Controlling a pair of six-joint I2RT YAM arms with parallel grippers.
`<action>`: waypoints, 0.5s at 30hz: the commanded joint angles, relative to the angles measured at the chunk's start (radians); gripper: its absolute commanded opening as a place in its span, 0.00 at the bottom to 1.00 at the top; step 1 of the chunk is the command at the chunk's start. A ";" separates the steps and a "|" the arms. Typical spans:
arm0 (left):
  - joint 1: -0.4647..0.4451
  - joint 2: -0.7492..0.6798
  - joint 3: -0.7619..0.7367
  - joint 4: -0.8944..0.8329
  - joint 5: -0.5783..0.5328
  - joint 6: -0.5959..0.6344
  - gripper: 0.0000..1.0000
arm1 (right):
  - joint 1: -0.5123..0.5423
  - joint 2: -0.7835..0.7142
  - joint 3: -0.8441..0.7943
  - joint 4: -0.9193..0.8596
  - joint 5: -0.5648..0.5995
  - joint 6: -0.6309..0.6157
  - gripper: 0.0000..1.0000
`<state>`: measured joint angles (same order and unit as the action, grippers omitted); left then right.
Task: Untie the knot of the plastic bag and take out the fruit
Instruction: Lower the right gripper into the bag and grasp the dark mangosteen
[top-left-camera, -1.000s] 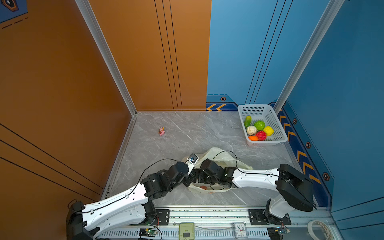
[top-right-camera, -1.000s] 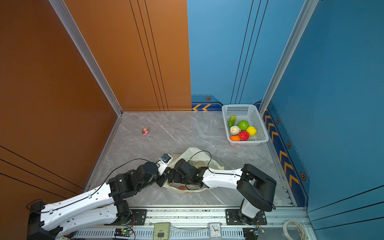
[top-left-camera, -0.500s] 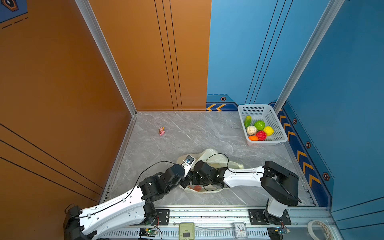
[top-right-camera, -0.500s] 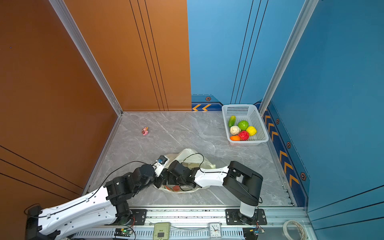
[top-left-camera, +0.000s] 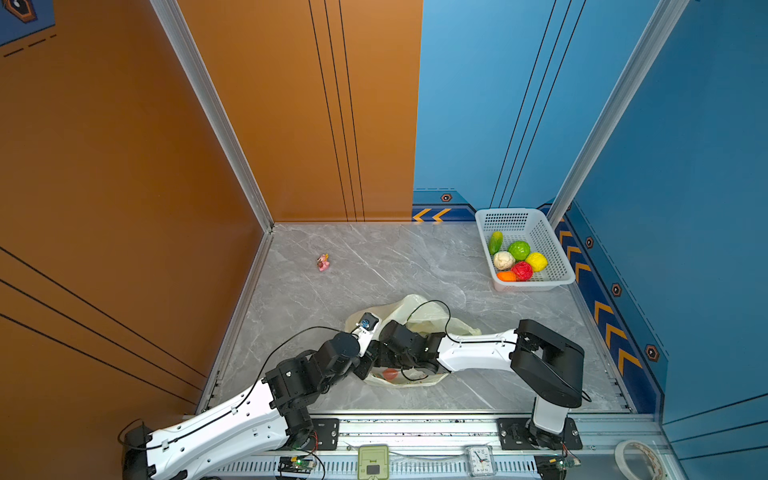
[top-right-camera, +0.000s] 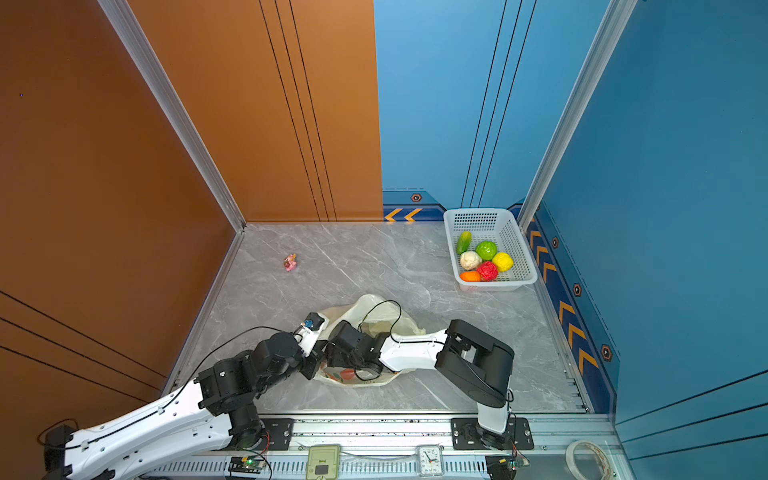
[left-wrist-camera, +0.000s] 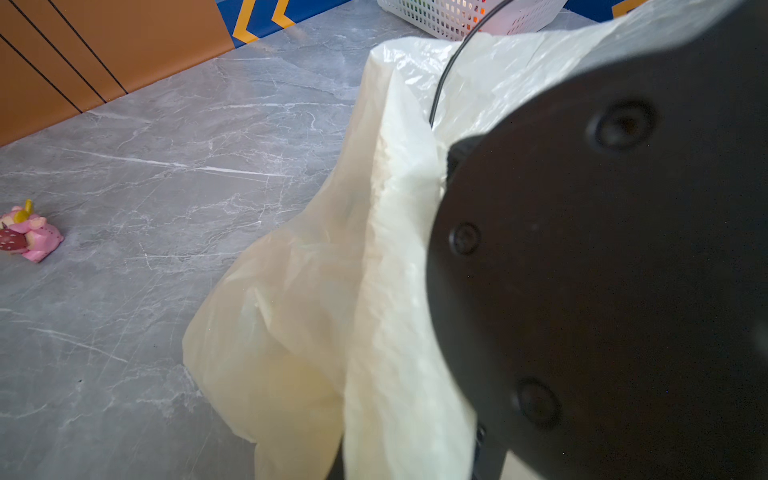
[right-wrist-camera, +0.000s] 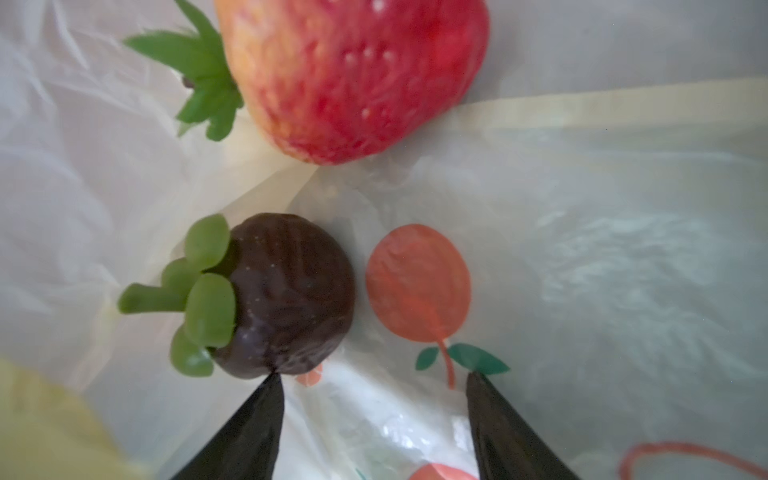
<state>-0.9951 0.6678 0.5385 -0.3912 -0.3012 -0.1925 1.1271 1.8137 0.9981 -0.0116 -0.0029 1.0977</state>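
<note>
Pink figurine (top-left-camera: 323, 262) lies well apart from white basket (top-left-camera: 509, 221)
</note>
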 joint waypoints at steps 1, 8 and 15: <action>0.001 -0.015 -0.024 -0.050 0.030 -0.027 0.00 | -0.022 -0.060 -0.047 -0.106 0.092 0.023 0.63; -0.023 -0.001 -0.012 -0.086 0.013 -0.035 0.00 | -0.065 -0.141 -0.112 -0.077 0.083 0.018 0.65; -0.025 -0.010 -0.004 -0.025 -0.057 0.002 0.00 | -0.047 -0.106 -0.160 0.277 -0.083 -0.038 0.77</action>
<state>-1.0157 0.6651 0.5274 -0.4416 -0.3141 -0.2085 1.0698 1.6871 0.8547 0.0937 -0.0132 1.0813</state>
